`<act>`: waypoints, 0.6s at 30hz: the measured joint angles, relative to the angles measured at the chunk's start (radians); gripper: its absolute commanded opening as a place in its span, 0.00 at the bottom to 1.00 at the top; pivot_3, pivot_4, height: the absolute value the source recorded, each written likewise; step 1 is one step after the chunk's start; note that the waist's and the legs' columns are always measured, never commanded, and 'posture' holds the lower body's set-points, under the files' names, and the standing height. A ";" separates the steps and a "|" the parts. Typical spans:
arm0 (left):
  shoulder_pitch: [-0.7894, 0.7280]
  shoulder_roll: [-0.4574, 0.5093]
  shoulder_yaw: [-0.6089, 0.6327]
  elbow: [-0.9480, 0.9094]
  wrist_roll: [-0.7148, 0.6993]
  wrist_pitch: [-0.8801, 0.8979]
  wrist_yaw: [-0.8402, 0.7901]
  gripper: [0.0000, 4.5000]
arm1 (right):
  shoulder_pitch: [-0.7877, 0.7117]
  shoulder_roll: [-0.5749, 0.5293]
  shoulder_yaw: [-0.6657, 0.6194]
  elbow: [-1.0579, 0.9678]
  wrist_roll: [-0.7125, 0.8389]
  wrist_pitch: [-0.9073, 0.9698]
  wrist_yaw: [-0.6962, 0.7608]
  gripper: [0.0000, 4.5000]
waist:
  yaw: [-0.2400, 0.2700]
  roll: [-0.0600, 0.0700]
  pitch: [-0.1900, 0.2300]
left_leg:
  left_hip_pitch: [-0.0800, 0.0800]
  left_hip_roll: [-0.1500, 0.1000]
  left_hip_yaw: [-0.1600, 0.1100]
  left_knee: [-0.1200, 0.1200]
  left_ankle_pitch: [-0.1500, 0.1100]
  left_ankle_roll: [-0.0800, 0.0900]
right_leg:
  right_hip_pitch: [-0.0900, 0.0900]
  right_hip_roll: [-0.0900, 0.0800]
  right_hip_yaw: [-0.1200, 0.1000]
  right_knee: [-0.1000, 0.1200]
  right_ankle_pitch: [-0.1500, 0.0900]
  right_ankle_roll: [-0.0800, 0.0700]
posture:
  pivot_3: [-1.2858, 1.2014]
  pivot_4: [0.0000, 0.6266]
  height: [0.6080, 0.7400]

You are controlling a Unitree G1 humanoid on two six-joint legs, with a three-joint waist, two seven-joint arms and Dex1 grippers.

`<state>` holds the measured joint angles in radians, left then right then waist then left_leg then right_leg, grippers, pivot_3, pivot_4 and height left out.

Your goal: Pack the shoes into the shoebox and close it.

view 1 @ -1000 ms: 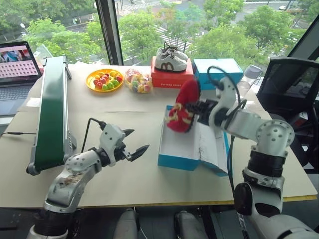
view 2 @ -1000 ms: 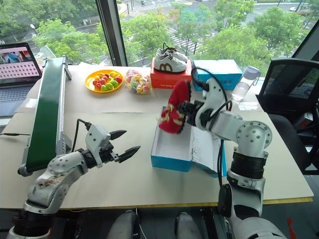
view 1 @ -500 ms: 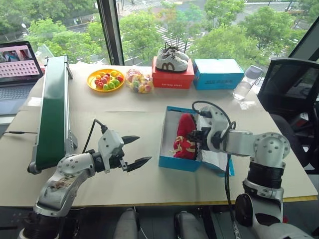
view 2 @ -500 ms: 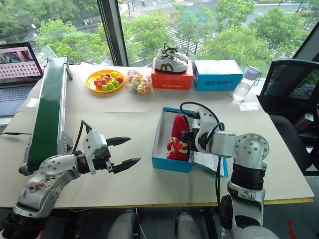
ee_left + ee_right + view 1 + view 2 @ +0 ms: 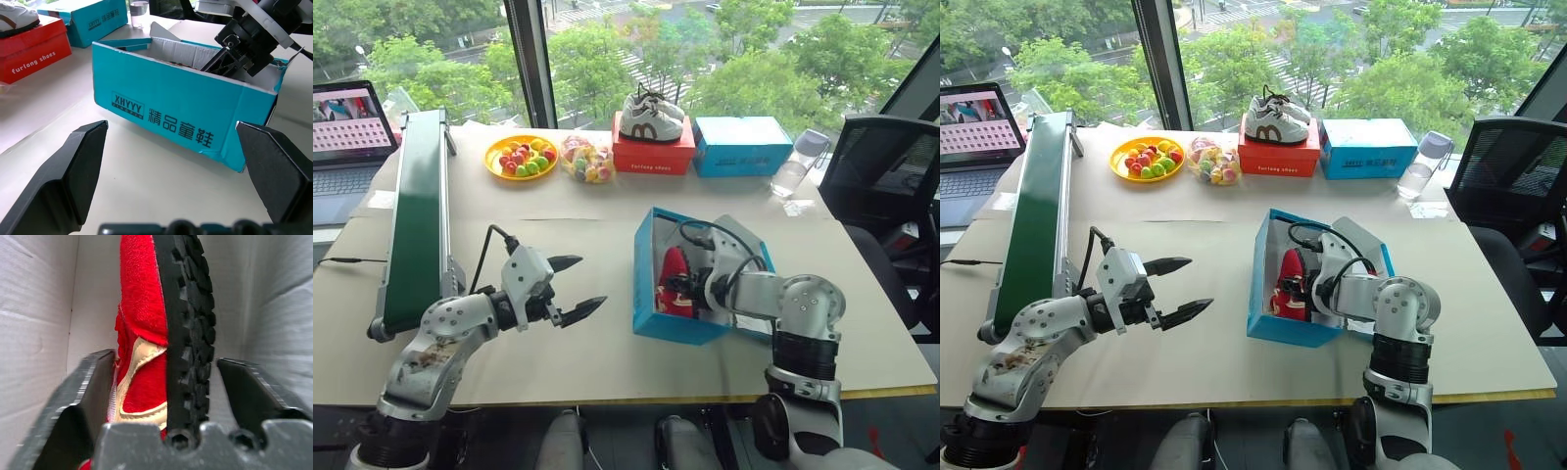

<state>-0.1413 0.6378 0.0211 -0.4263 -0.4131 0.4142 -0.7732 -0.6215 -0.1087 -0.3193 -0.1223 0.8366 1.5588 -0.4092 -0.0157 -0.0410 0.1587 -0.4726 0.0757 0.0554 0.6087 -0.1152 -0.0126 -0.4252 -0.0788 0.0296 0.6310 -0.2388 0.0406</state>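
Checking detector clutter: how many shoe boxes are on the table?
3: open blue shoebox near the front, red box and closed blue box side by side at the back. None appears hidden.

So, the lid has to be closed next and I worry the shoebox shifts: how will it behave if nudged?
The shoebox looks like thin cardboard, so probably light and apt to slide on the smooth table. Its walls may flex rather than resist. The red shoe inside adds little weight, with the open right gripper around it.
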 measured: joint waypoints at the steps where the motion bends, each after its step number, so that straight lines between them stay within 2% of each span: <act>1: 0.000 -0.003 0.004 0.000 0.002 0.000 0.006 1.00 | -0.008 0.000 0.004 -0.003 -0.017 -0.006 0.008 0.99 | 0.000 0.000 0.000 | 0.000 0.000 0.000 0.000 0.000 0.000 | 0.000 0.000 0.000 0.000 0.000 0.000 | 0.52 0.24 1.00; 5: -0.016 -0.032 0.029 0.010 0.012 -0.002 0.049 1.00 | -0.069 -0.041 0.072 -0.056 -0.097 -0.086 0.060 0.99 | -0.002 0.001 0.001 | 0.000 0.000 0.000 0.000 0.000 0.000 | -0.001 0.000 0.000 0.000 0.001 0.000 | 0.52 0.24 1.00; 11: -0.078 -0.116 0.122 0.073 0.034 -0.029 0.199 1.00 | -0.149 -0.136 0.191 -0.146 -0.221 -0.286 0.181 0.99 | 0.000 0.002 0.001 | 0.000 0.001 0.001 0.000 0.000 0.000 | 0.000 0.002 0.000 -0.001 0.001 0.000 | 0.52 0.24 1.00; 14: -0.137 -0.188 0.199 0.140 0.073 -0.034 0.360 1.00 | -0.151 -0.155 0.277 -0.166 -0.243 -0.434 0.346 0.99 | -0.003 0.002 0.001 | -0.001 0.001 0.001 0.001 0.000 0.000 | -0.001 0.002 0.000 0.000 0.001 0.000 | 0.52 0.24 1.00; 18: -0.206 -0.247 0.307 0.191 0.125 -0.015 0.588 1.00 | -0.138 -0.225 0.412 -0.273 -0.225 -0.648 0.697 0.99 | -0.003 0.002 0.001 | 0.000 0.001 0.000 0.001 0.000 0.000 | 0.000 0.002 0.000 0.000 0.001 0.001 | 0.52 0.24 1.00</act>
<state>-0.3469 0.3910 0.3284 -0.2355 -0.2878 0.3989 -0.1852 -0.7596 -0.3340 0.0923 -0.3952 0.6121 0.9109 0.2874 -0.0183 -0.0389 0.1599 -0.4730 0.0771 0.0556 0.6098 -0.1152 -0.0124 -0.4248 -0.0765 0.0300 0.6306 -0.2379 0.0415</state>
